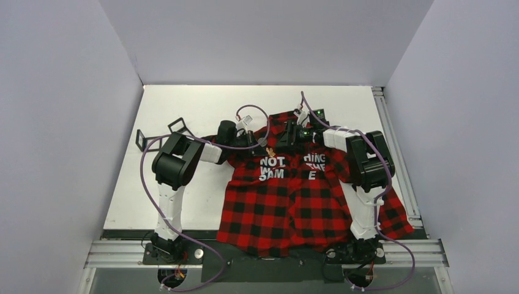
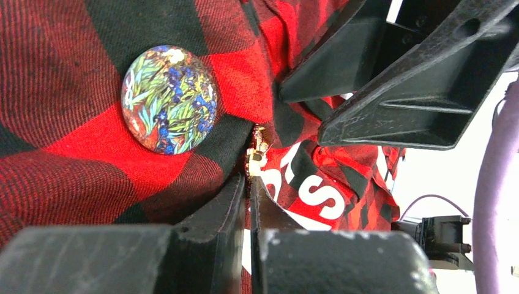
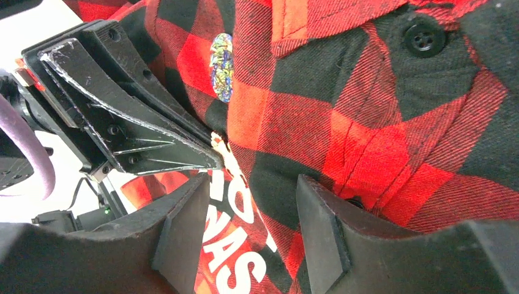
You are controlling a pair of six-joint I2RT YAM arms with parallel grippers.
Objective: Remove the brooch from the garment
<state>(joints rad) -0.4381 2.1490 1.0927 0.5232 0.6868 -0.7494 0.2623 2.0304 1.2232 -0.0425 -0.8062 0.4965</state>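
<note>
Step in hand: the grip on the brooch point(image 2: 257, 146), before it is drawn free. The brooch is seen on the chest of the shirt point(image 1: 294, 202), just at 12 o'clock of the white letters "NOT", below the collar. The left claw point(image 2: 250, 182) is drawn down to a slit, and the brooch's gold points are pinched at its tips, so far as can be judged. The right claw point(image 3: 252, 185) is part open, with its 2 fingers apparently set against the cloth at 3 o'clock of the brooch. Nothing is held in it.

Next move, judged: the cloth is to be held down by the right claw while the brooch is pulled off by the left. A slow pull is called for, since the fabric may be dragged up with the pin.

Views: a round flowered badge point(image 2: 168, 100) is shown full-face by the left wrist view, at 10 o'clock of the brooch. It is seen edge-on from the right wrist and as a small pale disc from above. A black button point(image 3: 423, 38) is shown by the right wrist view alone. The lie of the whole shirt on the table point(image 1: 183, 104) is given only from above.
</note>
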